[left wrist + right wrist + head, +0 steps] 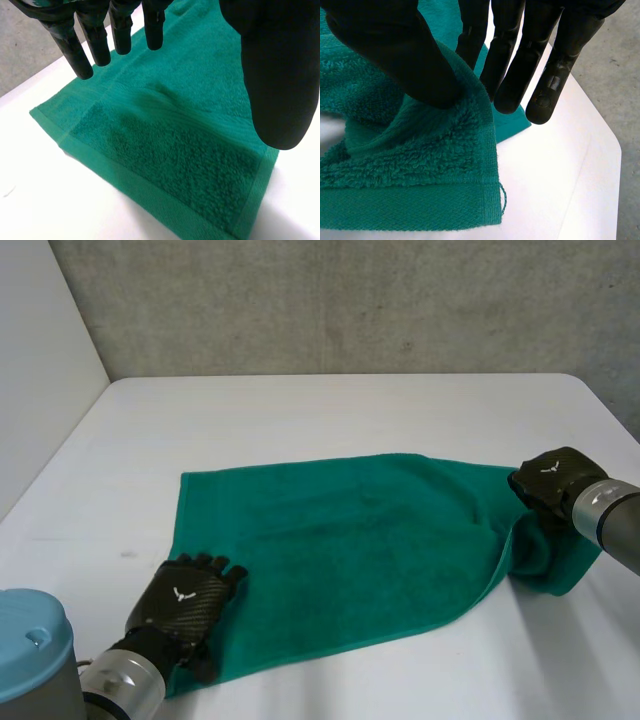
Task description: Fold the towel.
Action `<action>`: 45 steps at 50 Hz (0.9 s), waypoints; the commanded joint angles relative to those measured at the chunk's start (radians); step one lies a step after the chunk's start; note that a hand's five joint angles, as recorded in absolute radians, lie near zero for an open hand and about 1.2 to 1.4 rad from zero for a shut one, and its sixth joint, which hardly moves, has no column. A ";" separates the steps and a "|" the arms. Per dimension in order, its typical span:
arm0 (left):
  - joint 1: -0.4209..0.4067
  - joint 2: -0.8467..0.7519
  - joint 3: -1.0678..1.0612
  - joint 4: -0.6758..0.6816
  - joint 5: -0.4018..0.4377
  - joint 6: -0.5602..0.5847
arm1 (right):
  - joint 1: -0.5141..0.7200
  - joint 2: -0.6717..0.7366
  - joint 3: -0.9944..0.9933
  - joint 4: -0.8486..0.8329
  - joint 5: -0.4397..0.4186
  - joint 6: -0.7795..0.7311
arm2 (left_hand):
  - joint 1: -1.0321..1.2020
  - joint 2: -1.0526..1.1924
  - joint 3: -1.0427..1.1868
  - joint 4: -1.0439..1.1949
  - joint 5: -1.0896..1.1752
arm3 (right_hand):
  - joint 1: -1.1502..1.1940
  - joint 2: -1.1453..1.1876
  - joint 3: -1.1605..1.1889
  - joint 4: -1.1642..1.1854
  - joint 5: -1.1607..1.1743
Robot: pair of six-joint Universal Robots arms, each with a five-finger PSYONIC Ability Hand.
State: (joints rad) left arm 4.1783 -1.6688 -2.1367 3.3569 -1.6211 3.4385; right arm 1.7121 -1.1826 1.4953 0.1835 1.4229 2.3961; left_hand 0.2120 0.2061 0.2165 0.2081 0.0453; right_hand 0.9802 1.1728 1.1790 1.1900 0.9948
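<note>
Your right hand (552, 478) pinches the towel's (350, 540) end under its thumb; your left hand (190, 602), fingers (122, 30) straight, apparently presses a corner.

My right hand (517, 30) reaches down over the green towel (420, 165). The thumb (390, 55) presses into the terry pile and pinches a raised fold of cloth against the nearest finger. The other fingers (555, 70) extend straight, side by side, with their tips above the white counter (555, 175) just beyond the towel's edge. Below the thumb the cloth is bunched and lifted. A flat woven hem (410, 207) runs along its edge and ends at a corner, where a short loose thread (504, 197) hangs. Grey floor (620, 75) lies beyond the counter's edge.
</note>
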 commanded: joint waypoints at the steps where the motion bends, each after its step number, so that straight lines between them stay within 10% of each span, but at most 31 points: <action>1: -0.007 -0.035 -0.037 0.067 -0.009 0.034 | 0.000 -0.006 0.019 -0.018 -0.004 0.000 | 0.004 0.010 0.000 0.008 -0.003 | 0.416 0.223 0.217 0.206 0.227; 36: 0.005 -0.198 0.009 0.200 -0.057 0.048 | 0.003 -0.008 0.056 -0.056 -0.010 -0.002 | 0.081 0.087 0.076 0.085 0.073 | 0.416 0.223 0.217 0.206 0.227; 45: 0.020 -0.203 0.027 0.266 -0.065 0.048 | 0.003 -0.008 0.059 -0.058 -0.010 -0.002 | 0.436 0.442 0.431 0.440 0.428 | 0.416 0.223 0.217 0.206 0.227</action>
State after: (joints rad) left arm 4.1847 -1.8698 -2.1245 3.5770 -1.6792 3.4865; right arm 1.7151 -1.1901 1.5523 0.1273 1.4128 2.3945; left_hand 0.3510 0.3393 0.3357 0.3400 0.1350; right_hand 0.9802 1.1728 1.1790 1.1900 0.9950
